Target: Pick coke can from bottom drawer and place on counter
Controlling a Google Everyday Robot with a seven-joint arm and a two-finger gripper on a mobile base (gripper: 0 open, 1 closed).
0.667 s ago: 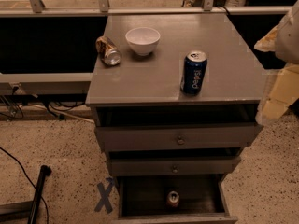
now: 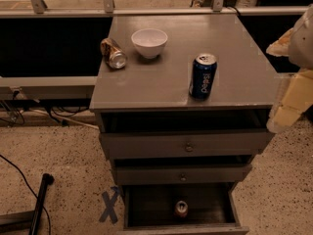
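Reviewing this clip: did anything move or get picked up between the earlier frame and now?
Nothing visibly changed. The gripper stays at the right edge of the view, beside the front right corner of the counter. The coke can still stands in the open bottom drawer. The blue Pepsi can, white bowl and dented can sit where they were on the counter.
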